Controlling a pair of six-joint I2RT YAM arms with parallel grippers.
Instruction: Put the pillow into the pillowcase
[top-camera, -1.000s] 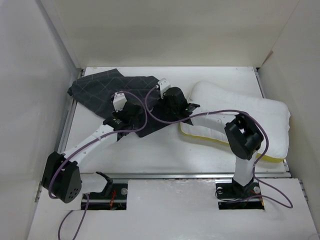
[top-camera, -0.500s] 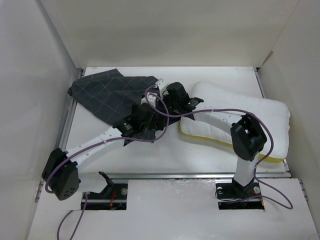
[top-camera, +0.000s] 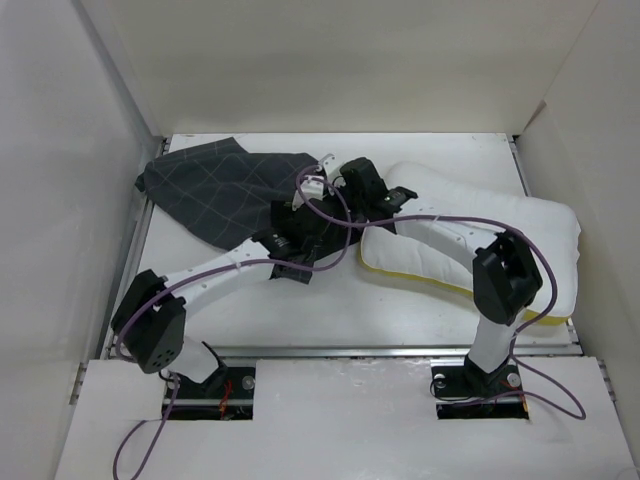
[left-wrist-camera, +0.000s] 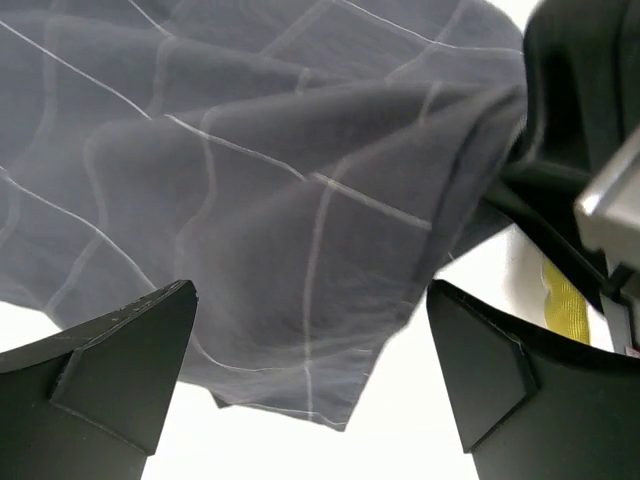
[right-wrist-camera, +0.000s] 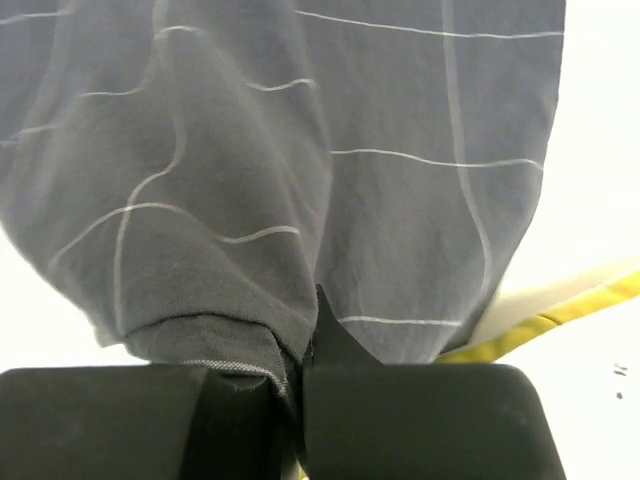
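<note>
The dark checked pillowcase (top-camera: 215, 190) lies crumpled at the back left of the table. Its right corner is lifted. The white pillow (top-camera: 480, 225) with a yellow seam (top-camera: 440, 283) lies to the right of it. My right gripper (top-camera: 338, 192) is shut on a fold of the pillowcase (right-wrist-camera: 300, 150), the cloth pinched between its jaws (right-wrist-camera: 305, 350). My left gripper (left-wrist-camera: 310, 390) stands wide open just under the hanging cloth (left-wrist-camera: 250, 180), holding nothing. Its fingers (left-wrist-camera: 110, 370) sit on either side of the lower hem. The right gripper's black body (left-wrist-camera: 580, 120) is close by at the right.
White walls (top-camera: 90, 150) close in the table on the left, back and right. A metal rail (top-camera: 340, 350) runs along the near edge. Purple cables (top-camera: 440, 222) loop over both arms. The two wrists are close together near the pillow's left end.
My left gripper has opened wide and moved right along the pillowcase towards the right gripper. The right gripper has kept its hold and shifted slightly, lifting the cloth corner.
</note>
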